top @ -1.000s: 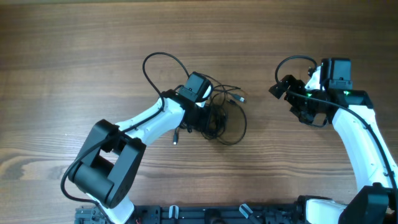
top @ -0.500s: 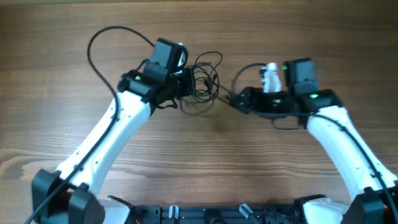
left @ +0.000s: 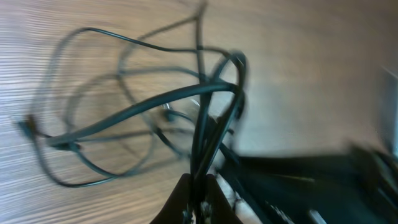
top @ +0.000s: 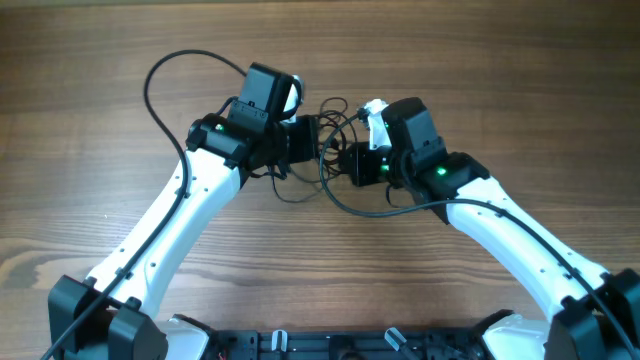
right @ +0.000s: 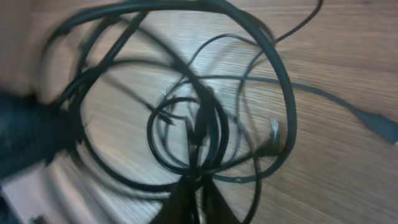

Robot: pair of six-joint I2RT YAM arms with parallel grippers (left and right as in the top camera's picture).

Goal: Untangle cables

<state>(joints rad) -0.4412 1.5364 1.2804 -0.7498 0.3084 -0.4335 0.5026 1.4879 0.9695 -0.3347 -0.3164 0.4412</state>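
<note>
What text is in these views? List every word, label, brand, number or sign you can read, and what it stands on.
None can be read.
The cables, the wooden table and both arms show no legible word, label, brand or number.
The only signs are small green lights on the left arm and the right arm.
Both wrist views are blurred; fine print there cannot be told.

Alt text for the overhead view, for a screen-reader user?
The left gripper and right gripper meet at a tangle of thin black cables on a wooden table, each shut on strands of it. Each reaches in from a bottom corner.
</note>
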